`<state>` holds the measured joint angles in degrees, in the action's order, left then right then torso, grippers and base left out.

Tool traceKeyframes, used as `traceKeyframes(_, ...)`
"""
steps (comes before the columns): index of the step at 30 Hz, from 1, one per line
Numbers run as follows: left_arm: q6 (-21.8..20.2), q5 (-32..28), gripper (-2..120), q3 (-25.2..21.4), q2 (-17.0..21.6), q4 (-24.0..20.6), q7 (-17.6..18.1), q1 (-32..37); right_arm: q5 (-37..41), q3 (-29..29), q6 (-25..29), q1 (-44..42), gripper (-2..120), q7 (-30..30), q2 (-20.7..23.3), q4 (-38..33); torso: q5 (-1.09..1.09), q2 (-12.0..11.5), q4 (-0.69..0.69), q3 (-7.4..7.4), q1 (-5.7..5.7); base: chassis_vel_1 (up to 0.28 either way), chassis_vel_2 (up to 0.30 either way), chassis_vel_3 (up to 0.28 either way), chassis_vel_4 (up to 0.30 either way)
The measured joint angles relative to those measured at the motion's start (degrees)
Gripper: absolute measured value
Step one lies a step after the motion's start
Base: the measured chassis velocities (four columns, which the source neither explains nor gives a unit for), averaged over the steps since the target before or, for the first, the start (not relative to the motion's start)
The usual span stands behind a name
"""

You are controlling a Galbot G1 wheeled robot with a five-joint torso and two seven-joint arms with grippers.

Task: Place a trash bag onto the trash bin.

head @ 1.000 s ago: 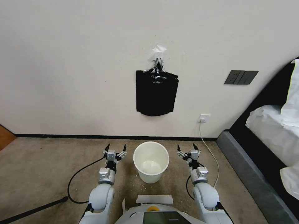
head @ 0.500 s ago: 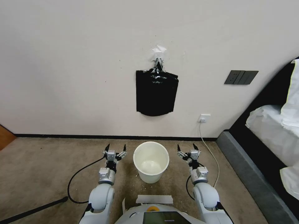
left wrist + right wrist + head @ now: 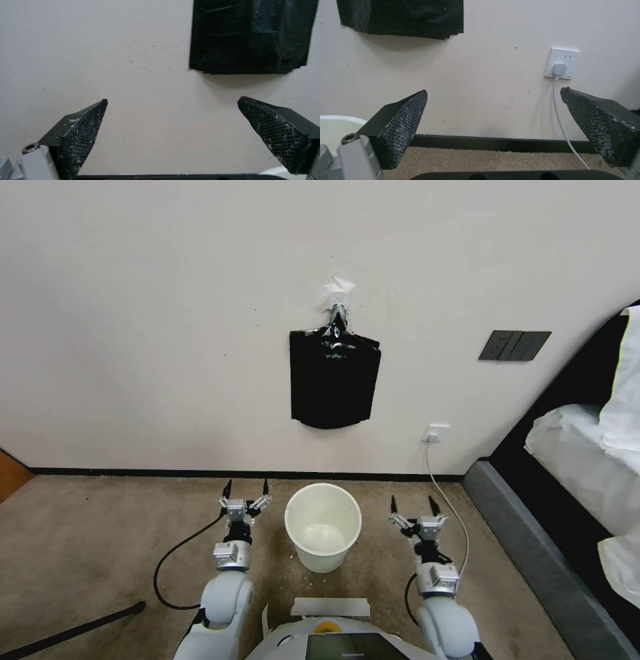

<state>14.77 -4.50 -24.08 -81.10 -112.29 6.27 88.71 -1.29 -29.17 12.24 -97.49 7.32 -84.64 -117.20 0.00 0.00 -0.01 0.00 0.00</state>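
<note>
The cream-white trash bin (image 3: 323,560) stands upright and empty on the carpet, just in front of me. My left gripper (image 3: 247,485) is open beside its left side, fingers pointing at the wall; the left wrist view has it (image 3: 172,100) wide apart with nothing between. My right gripper (image 3: 411,503) is open to the right of the bin, and the right wrist view (image 3: 494,90) catches the bin's rim (image 3: 336,120) at the edge. A flat bundle of black bags (image 3: 335,380) hangs from a metal hook (image 3: 338,313) on the wall above the bin. A single loose trash bag is out of view.
A bed with white bedding (image 3: 580,460) and a dark base runs along the right. A wall socket (image 3: 437,433) with a white cable (image 3: 453,507) sits behind my right gripper. A black cable (image 3: 173,553) loops on the carpet at left. A dark switch panel (image 3: 515,345) is on the wall.
My right gripper has drawn back toward me and slightly rightward. My left gripper has edged a little toward the wall. Bin and hanging bundle have not moved.
</note>
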Motion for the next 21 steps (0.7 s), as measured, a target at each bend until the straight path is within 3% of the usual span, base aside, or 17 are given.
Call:
traceKeyframes(5,-0.6,-0.5,100,-0.1,1.0,-0.7,-0.2,1.2,3.7,1.1,-0.2,1.6,100,-0.1,2.0,-0.3,-0.01,0.0,-0.01,0.00,0.00,0.000,0.000,0.000,0.000)
traceKeyframes(14,-0.6,-1.8,100,-2.3,3.1,-2.4,-0.6,4.5,20.8,7.6,-6.1,13.4,100,-1.9,12.0,-0.3,0.00,0.0,0.03,0.00,0.00,0.000,0.000,0.000,0.000)
traceKeyframes(16,0.2,-1.8,100,-3.3,3.3,-2.5,-1.0,5.8,32.3,10.8,-10.9,21.1,100,-2.4,16.5,-0.4,0.01,0.0,-0.01,0.01,0.00,0.000,0.000,0.000,0.000)
traceKeyframes(17,0.2,-1.8,100,-3.3,3.3,-2.5,-1.0,5.8,32.3,10.8,-10.9,21.1,100,-2.4,16.5,-0.4,0.01,0.0,-0.01,0.01,0.00,0.000,0.000,0.000,0.000)
traceKeyframes(21,2.1,-0.7,100,-4.8,2.3,-2.3,-1.3,7.0,50.5,16.0,-15.5,36.7,100,1.3,19.5,0.0,-0.01,0.0,0.03,0.01,0.01,0.000,0.000,0.000,0.000)
